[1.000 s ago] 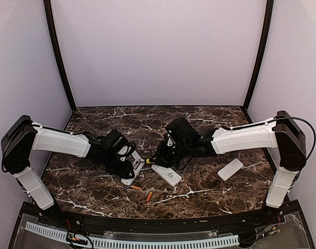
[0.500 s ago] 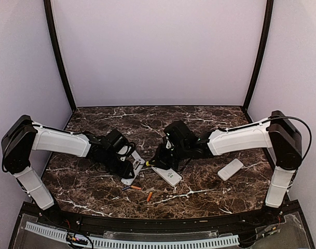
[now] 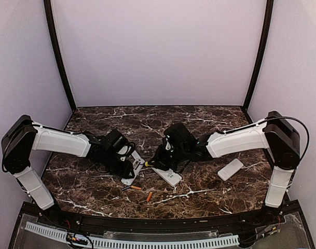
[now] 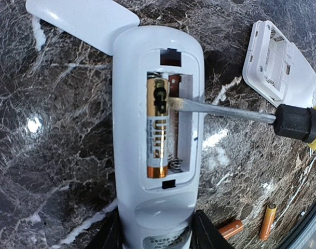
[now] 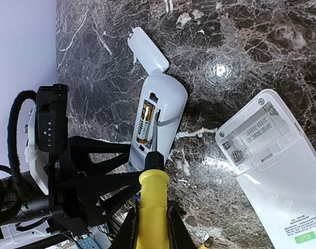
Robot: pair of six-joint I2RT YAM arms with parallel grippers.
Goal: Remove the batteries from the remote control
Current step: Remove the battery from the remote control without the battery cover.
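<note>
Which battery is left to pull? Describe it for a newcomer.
On the marble table, find the white remote in the left gripper, compartment open. The battery sits inside: gold, printed GP Ultra, screwdriver tip beside it, unlike the loose batteries on the table.

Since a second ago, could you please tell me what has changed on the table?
The right arm swung slightly left, carrying the right hand and its screwdriver a little closer to the remote held by the left hand. Nothing was taken hold of or let go. The left arm, the other two remotes and the loose batteries stayed put.
</note>
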